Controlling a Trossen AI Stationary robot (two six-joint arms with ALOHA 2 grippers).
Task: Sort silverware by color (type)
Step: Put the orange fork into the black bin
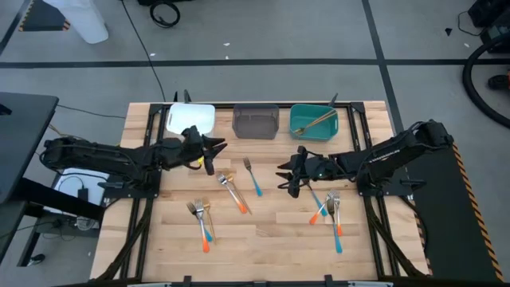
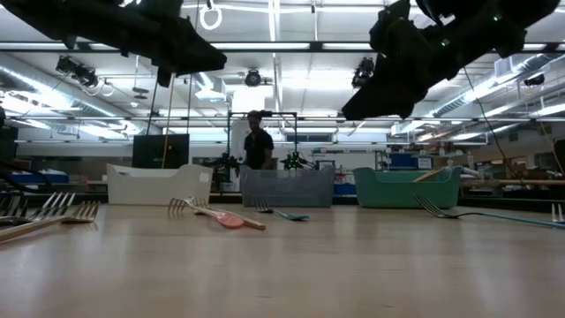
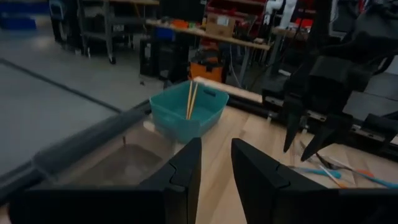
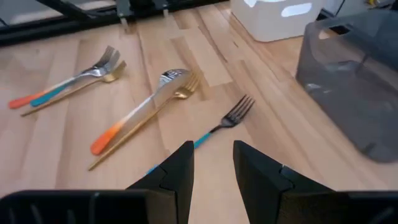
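Both arms hover over the table: left gripper (image 1: 217, 151) and right gripper (image 1: 284, 178) slightly parted, empty, blue-handled fork (image 1: 253, 177) between them.

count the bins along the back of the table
3, side by side along the back edge: a white bin on the left, a grey bin in the middle, and a teal bin on the right holding gold utensils.

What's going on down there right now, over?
Left end effector and right end effector both open, empty, above table. Gold utensils in teal bin; blue-handled fork lies between them. Nothing blocking.
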